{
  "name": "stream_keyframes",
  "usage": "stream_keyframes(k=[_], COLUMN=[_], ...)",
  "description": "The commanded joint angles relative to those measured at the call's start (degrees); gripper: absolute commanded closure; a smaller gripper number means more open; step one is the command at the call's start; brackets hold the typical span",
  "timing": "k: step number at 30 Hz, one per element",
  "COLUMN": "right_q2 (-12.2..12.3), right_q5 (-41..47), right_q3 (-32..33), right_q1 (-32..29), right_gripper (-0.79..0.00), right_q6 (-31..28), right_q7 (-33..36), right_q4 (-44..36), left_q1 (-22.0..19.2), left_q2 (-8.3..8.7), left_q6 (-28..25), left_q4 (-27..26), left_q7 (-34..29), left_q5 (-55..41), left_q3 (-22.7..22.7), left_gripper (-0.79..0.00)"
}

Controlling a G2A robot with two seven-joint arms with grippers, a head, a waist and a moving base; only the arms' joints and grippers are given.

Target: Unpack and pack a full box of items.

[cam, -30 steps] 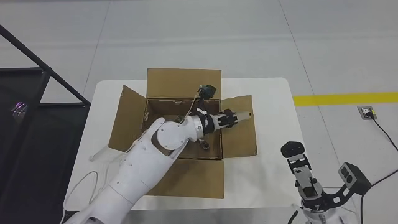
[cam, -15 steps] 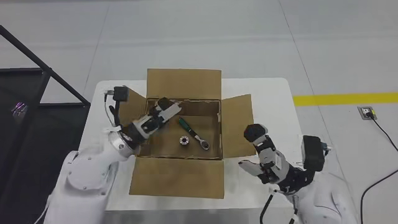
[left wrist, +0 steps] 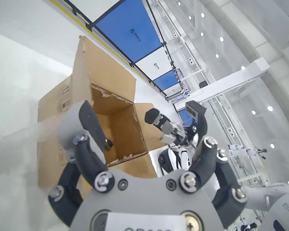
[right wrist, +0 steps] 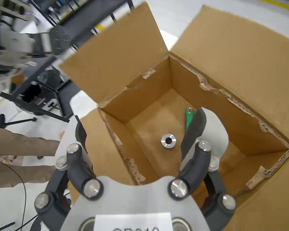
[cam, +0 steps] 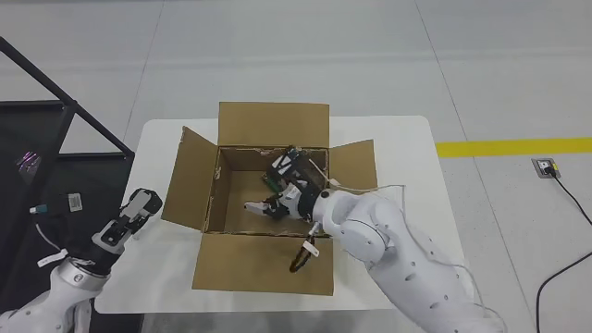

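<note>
The right pincer (right wrist: pixel 139 120) hangs above the open cardboard box (right wrist: pixel 233 121), its fingers spread wide. Beneath the gap between them a small metal socket (right wrist: pixel 168 141) lies on the box floor. A green-handled tool (right wrist: pixel 188 118) lies just beyond the socket, partly hidden behind one finger. Beside the other finger a white corner of the desk (right wrist: pixel 83 102) shows.

Brown cardboard box (cam: pixel 273 122), upright on the white table (cam: pixel 407 148), all four flaps folded outward, ragged torn edges along the rim. On the box floor, roughly mid-box: a small silver metal ring (right wrist: pixel 168 141) lying flat, hole facing up. Just beside it, not touching, a green tool handle (right wrist: pixel 188 119) with a metal tip lies flat; the rest of it is hidden.
</note>
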Motion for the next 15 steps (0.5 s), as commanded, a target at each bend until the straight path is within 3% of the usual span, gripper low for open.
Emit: stream_keyframes(k=[1,5,15], right_q2=[-1.8,-4.8,-4.8], right_q5=[0.7,1.6,1.6], right_q3=[-4.1,-8.7,-8.7], right_q1=[4.6,9.5,9.5], right_gripper=[-0.785,-0.785,-0.785], right_q6=[2.2,5.7,5.7], right_q7=[0.5,-0.4,-0.4], right_q4=[8.3,19.4,19.4], left_q1=[0.6,0.8,0.8], left_q2=[0.15,0.19,0.19], left_q6=[-1.7,-2.4,-2.4], left_q4=[0.5,0.3,0.3], left_q7=[-1.9,-2.4,-2.4], left_q5=[-1.0,-0.9,-0.9], left_q3=[0.3,0.4,0.4], left_gripper=[-0.785,-0.785,-0.785])
